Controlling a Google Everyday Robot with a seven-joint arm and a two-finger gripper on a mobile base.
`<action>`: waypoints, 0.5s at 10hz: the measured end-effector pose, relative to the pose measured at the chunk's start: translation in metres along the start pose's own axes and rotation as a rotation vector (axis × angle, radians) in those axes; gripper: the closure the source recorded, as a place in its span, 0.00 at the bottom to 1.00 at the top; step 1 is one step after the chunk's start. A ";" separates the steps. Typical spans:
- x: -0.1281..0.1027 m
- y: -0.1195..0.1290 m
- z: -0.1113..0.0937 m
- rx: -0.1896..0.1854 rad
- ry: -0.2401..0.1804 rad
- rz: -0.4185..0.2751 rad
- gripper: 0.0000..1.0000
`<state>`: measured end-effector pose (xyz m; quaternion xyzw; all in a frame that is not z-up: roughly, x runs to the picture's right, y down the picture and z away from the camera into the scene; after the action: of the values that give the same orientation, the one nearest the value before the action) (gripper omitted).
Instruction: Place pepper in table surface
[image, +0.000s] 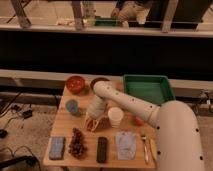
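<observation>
My gripper (92, 122) points down at the light wooden table surface (65, 127), left of the middle, at the end of the white arm that reaches in from the right. A small red-orange pepper (91, 125) shows at the gripper's tip, down at the tabletop. I cannot tell whether it rests on the wood or is held just above it. A white cup (115, 117) stands just right of the gripper.
A red-orange bowl (76, 84) and a dark bowl (99, 81) stand at the back, with a green tray (147, 89) at the back right. There is a blue cup (72, 106) on the left and an orange fruit (137, 120) by the arm. Along the front lie a blue sponge (57, 147), a dark cluster (77, 141), a black bar (102, 149), a grey-blue pouch (125, 145) and a fork (145, 147).
</observation>
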<state>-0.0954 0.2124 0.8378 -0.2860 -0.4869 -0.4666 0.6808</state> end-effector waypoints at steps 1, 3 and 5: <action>0.000 0.000 0.000 0.000 0.000 0.000 0.87; 0.000 0.000 0.000 0.000 0.000 0.000 0.65; 0.000 0.000 0.000 -0.001 0.000 0.000 0.47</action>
<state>-0.0952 0.2125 0.8377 -0.2861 -0.4869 -0.4669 0.6805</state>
